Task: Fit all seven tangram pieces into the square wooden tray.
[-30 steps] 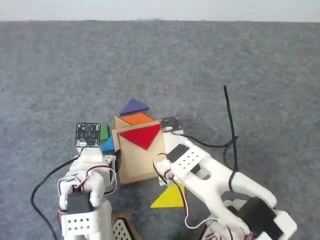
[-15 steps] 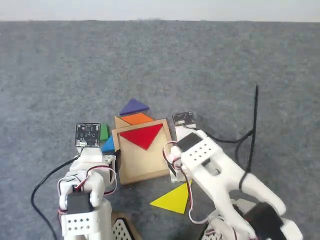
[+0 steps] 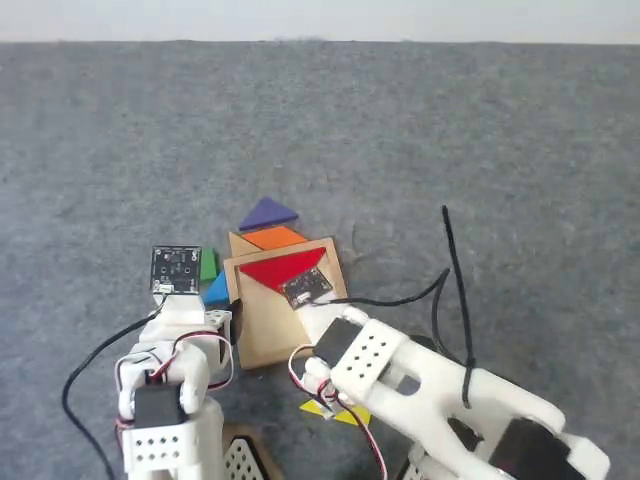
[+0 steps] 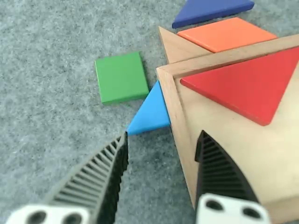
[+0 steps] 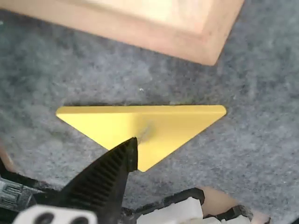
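Observation:
The square wooden tray (image 3: 262, 335) lies in the middle of the grey mat with a red triangle (image 3: 281, 268) in its far corner. Against its far side lie an orange piece (image 3: 275, 237), a purple triangle (image 3: 268, 213) and a tan triangle (image 3: 240, 243). A green square (image 3: 208, 264) and a blue triangle (image 3: 216, 290) lie at its left. My left gripper (image 4: 163, 137) is open low over the tray's left rim (image 4: 175, 112), next to the blue triangle (image 4: 150, 114). My right gripper (image 5: 132, 144) is down at the yellow triangle (image 5: 140, 122), just in front of the tray's near corner (image 5: 205, 42).
The right arm (image 3: 370, 355) covers most of the yellow triangle (image 3: 320, 408) and its black cable (image 3: 455, 270) loops up to the right. Open grey mat stretches beyond and to both sides of the pieces.
The right arm swung from the tray's right side back toward the near edge and came over the yellow triangle. The left arm and the other pieces stayed put.

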